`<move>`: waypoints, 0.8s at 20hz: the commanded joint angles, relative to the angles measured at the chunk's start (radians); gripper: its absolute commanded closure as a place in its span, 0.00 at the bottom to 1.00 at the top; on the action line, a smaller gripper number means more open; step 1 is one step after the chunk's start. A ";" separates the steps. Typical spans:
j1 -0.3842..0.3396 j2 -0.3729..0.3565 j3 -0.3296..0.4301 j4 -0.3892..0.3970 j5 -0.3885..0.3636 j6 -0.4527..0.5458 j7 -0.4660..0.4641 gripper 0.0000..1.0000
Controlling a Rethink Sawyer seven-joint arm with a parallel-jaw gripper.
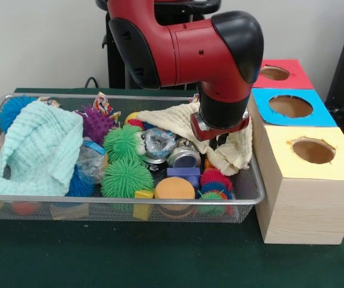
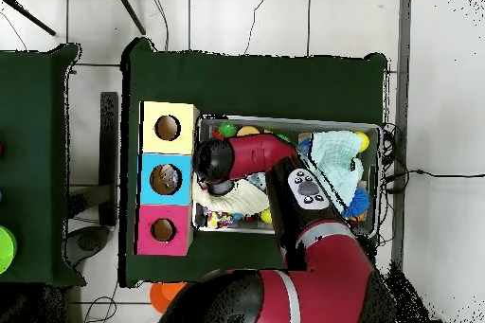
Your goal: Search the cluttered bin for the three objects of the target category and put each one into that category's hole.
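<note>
The wire mesh bin (image 1: 124, 199) is full of clutter. A crushed clear bottle with a blue label (image 1: 91, 159) lies half under a mint cloth (image 1: 37, 150) at the left. A second crumpled clear plastic piece (image 1: 159, 143) lies mid-bin beside a metal can (image 1: 184, 158). A third bottle shows in the blue hole. My gripper (image 1: 221, 143) reaches down at the bin's right end and is sunk in a cream cloth (image 1: 235, 153), close to the can. In the overhead view the arm's wrist (image 2: 216, 163) covers it, over the bin (image 2: 374, 130).
A wooden box beside the bin has a red hole (image 1: 274, 73), a blue hole (image 1: 290, 106) and a yellow hole (image 1: 313, 150). Green spiky balls (image 1: 126, 174), a purple one (image 1: 97, 125), blocks and an orange disc (image 1: 174, 188) fill the bin.
</note>
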 commanded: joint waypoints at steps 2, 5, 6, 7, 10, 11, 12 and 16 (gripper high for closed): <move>-0.022 0.133 0.022 0.006 -0.092 0.038 -0.147 1.00; -0.025 0.133 0.026 0.007 -0.090 0.036 -0.151 0.00; -0.026 0.134 0.026 0.006 -0.089 0.039 -0.154 0.00; -0.026 0.134 0.027 0.005 -0.089 0.039 -0.153 0.00; -0.026 0.135 0.027 0.003 -0.090 0.037 -0.155 0.00; -0.024 0.135 0.026 0.003 -0.092 0.036 -0.153 0.00; -0.016 0.133 0.016 0.000 -0.100 0.016 -0.135 0.00; -0.002 0.103 -0.016 0.020 -0.131 -0.030 -0.097 0.00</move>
